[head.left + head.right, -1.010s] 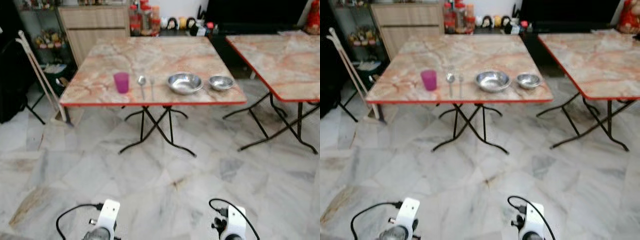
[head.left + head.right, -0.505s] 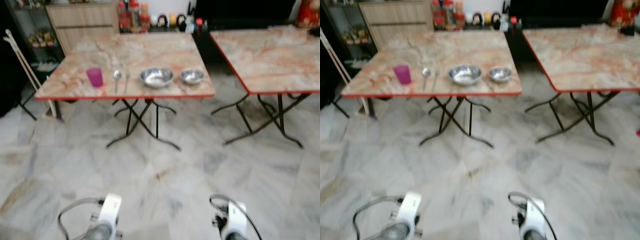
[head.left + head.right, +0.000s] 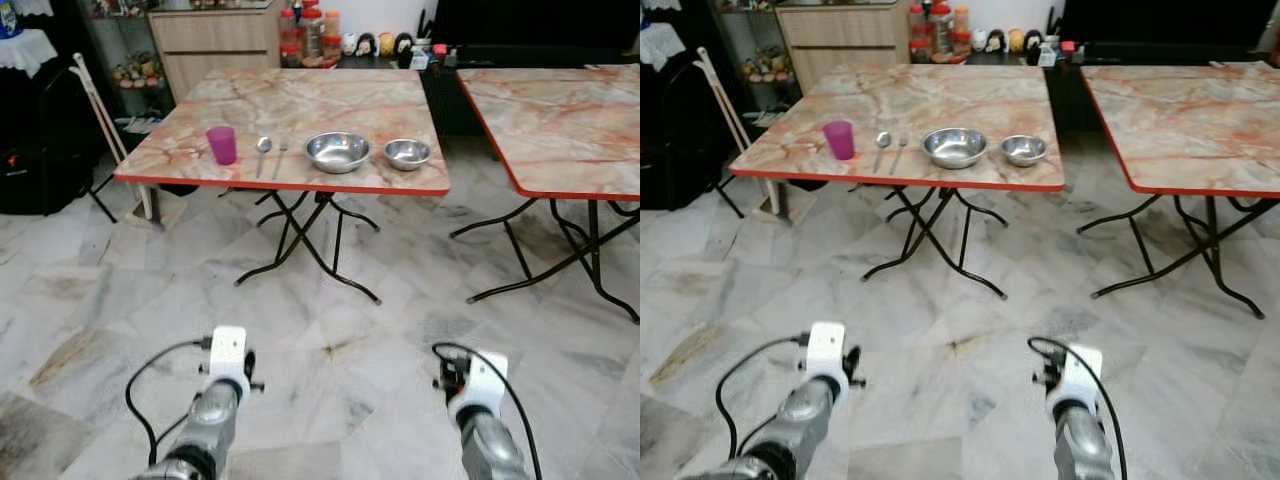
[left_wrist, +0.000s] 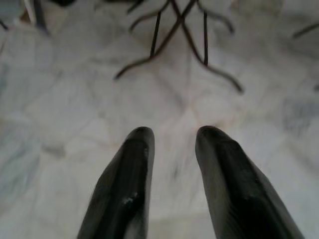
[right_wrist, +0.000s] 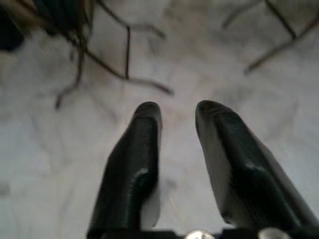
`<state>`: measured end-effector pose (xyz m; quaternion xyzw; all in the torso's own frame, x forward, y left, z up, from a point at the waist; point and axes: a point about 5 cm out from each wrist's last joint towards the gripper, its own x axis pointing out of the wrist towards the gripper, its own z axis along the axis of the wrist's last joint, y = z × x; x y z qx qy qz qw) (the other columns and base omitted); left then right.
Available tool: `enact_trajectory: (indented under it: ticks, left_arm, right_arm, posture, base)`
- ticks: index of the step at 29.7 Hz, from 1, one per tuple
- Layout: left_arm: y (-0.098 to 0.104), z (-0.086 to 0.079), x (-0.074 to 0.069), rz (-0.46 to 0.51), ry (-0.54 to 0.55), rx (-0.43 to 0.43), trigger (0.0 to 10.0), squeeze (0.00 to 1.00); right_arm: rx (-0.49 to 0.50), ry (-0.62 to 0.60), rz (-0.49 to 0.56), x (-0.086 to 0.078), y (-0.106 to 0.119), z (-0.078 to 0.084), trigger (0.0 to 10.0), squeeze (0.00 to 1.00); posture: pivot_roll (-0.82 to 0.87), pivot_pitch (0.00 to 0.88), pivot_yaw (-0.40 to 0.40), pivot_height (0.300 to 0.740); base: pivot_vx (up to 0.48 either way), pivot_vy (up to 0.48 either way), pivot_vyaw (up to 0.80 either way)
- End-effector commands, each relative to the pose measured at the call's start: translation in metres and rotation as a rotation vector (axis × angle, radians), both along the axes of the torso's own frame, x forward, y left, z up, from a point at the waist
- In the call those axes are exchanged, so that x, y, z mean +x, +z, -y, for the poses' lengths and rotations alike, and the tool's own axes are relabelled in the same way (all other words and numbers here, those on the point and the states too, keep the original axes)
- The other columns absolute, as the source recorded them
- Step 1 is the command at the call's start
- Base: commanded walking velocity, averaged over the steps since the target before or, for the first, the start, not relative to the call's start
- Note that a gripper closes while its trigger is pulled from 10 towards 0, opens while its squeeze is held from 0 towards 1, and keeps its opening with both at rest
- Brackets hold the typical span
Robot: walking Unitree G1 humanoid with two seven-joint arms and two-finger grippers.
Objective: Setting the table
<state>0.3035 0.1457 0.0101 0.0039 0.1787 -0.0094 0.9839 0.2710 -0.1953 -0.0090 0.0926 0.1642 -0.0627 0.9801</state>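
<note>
On the left table [image 3: 300,110] stood a pink cup [image 3: 221,145], spoon [image 3: 262,150], large steel bowl [image 3: 337,151] and small bowl [image 3: 407,153], both bowls holding nothing. The left gripper [image 4: 172,137] and right gripper [image 5: 177,112] hung over the floor, fingers apart.

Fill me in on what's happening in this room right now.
The robot stands on the marble floor, some way back from the folding table, holding nothing. Its left hand and right hand are both open, well above the floor. Along the table's near edge sit a purple cup, a spoon, a fork, a large steel bowl and a small steel bowl, untouched.
</note>
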Motion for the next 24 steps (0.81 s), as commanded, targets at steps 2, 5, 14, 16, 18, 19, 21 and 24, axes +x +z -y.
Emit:
enact_trajectory:
  ticks: [2,5,14,16,18,19,21,24]
  left_arm:
    - [0.019,0.005,0.014,0.094,0.008,-0.035,10.0,1.00]
    - [0.031,0.009,0.022,0.152,-0.001,-0.047,10.0,1.00]
    - [0.062,0.022,0.039,0.298,-0.030,-0.090,10.0,1.00]
    - [0.066,0.025,0.041,0.310,-0.041,-0.095,10.0,1.00]
    - [0.070,0.030,0.044,0.324,-0.053,-0.103,10.0,1.00]
    - [0.070,0.030,0.044,0.324,-0.053,-0.103,10.0,1.00]
    - [0.074,0.036,0.046,0.326,-0.065,-0.132,10.0,1.00]
    - [0.075,0.039,0.046,0.335,-0.074,-0.140,10.0,0.00]
  right_arm:
    - [-0.001,-0.011,0.098,0.017,0.019,-0.003,10.0,1.00]
    - [-0.016,-0.005,0.186,0.031,0.036,-0.008,10.0,1.00]
    - [-0.054,0.064,0.376,0.055,0.075,-0.028,10.0,1.00]
    - [-0.057,0.067,0.389,0.057,0.078,-0.031,10.0,1.00]
    - [-0.072,0.076,0.402,0.059,0.082,-0.035,10.0,1.00]
    - [-0.072,0.076,0.402,0.059,0.082,-0.035,10.0,1.00]
    - [-0.058,0.087,0.401,0.060,0.082,-0.041,10.0,1.00]
    - [-0.044,0.108,0.346,0.058,0.074,-0.044,10.0,0.98]
  posture:
    - [-0.03,0.000,-0.002,0.740]
    - [-0.03,0.000,-0.003,0.740]
    - [-0.03,0.000,-0.006,0.740]
    - [-0.03,0.000,-0.006,0.740]
    - [-0.04,0.000,-0.009,0.740]
    - [-0.04,0.000,-0.009,0.740]
    - [-0.04,0.000,-0.008,0.740]
    - [-0.04,0.000,-0.008,0.740]
  base:
    - [0.000,0.000,0.00]
    - [0.000,0.000,0.00]
    - [0.000,0.000,0.00]
    - [0.000,0.000,0.00]
    - [0.000,0.000,0.00]
    - [0.000,0.000,0.00]
    - [0.000,0.000,0.00]
    - [0.000,0.000,0.00]
